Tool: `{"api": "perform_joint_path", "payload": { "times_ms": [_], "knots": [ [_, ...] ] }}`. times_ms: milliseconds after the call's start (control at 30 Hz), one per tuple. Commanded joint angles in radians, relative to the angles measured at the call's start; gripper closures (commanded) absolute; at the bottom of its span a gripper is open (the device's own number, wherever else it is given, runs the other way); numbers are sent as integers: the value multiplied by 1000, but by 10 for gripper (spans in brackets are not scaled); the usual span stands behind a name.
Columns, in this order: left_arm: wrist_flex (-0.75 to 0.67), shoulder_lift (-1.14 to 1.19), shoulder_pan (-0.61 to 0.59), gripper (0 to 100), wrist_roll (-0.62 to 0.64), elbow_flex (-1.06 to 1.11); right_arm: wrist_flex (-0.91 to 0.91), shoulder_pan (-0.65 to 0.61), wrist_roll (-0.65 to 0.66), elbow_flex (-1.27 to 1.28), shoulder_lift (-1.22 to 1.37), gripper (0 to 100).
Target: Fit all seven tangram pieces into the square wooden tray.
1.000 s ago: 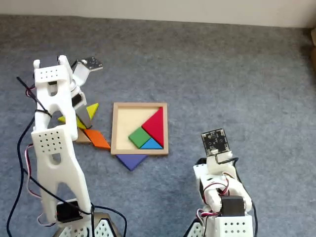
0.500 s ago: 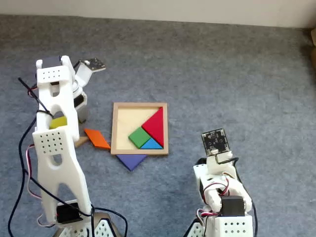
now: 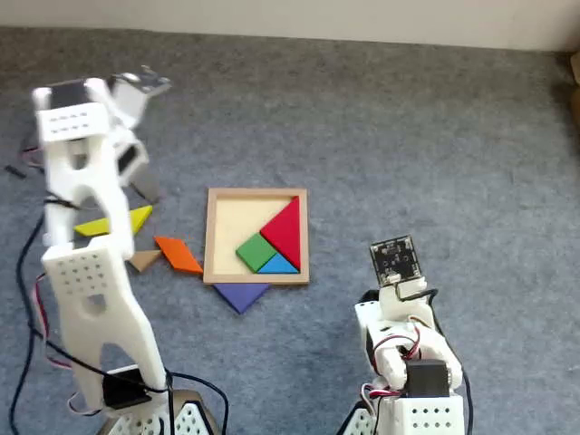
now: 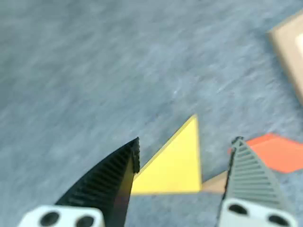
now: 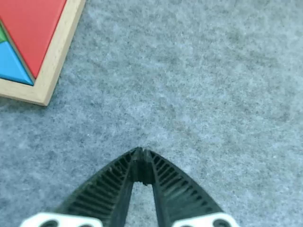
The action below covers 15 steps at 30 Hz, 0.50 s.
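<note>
Three pcs, red (image 3: 285, 231), green (image 3: 256, 251) & blue (image 3: 279, 265), packed at 4 o'clock in tray (image 3: 210, 237), four loose on surface (image 3: 408, 136) at its 9 and 6, left pincer (image 4: 186, 140) spread astride yellow triangle (image 4: 177, 165), prob. for a grab, right pincer (image 5: 142, 151) pressed together, parked clear.

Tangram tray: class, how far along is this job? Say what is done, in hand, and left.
Done: the red triangle, green square and blue triangle sit in the tray. In hand: nothing gripped; the left arm holds its jaws open over the yellow triangle. Left: that piece, the orange parallelogram, the tan piece and the purple triangle lie on the carpet outside.
</note>
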Motion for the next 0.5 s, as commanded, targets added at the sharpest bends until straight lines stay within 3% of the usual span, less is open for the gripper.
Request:
{"api": "perform_joint_path", "payload": {
  "times_ms": [0,233,467],
  "knots": [
    [11,-73,-81,691,-43,1,-2,12,-6,133,-13,988],
    [3,51,-162,691,-127,47,-2,12,-6,133,-13,988],
    [-48,246,-139,691,-152,47,-2,12,-6,133,-13,988]
  ]
}}
